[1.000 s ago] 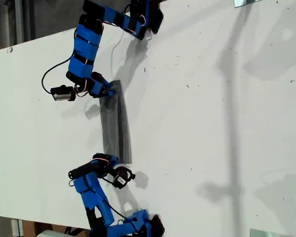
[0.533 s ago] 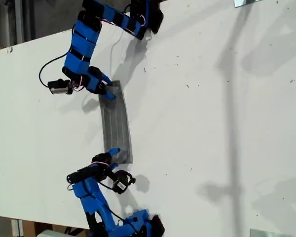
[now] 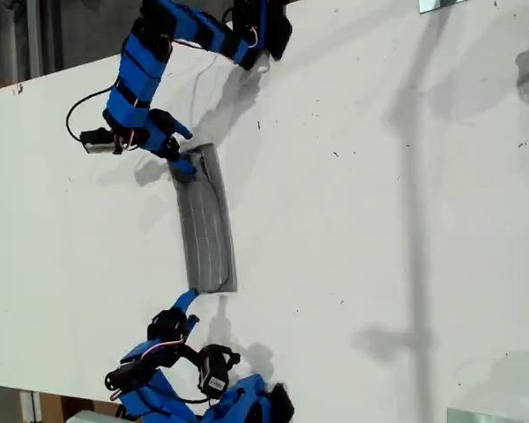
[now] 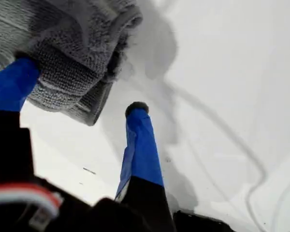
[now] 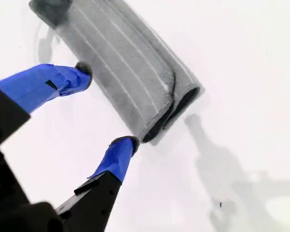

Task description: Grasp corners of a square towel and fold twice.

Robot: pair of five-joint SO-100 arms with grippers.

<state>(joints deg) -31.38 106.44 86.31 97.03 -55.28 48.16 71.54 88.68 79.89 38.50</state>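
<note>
Towel lies folded between both grippers' parted jaws.

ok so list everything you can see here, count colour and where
towel: one, grey with thin pale stripes, folded into a long narrow strip on the table, between the two arms
table: one, white, filling most of the exterior view
my first gripper: one, blue fingers, open, at the strip's end nearer the exterior view's top, one finger against the cloth
my second gripper: one, blue fingers, open, just off the strip's other end, not touching it
</note>
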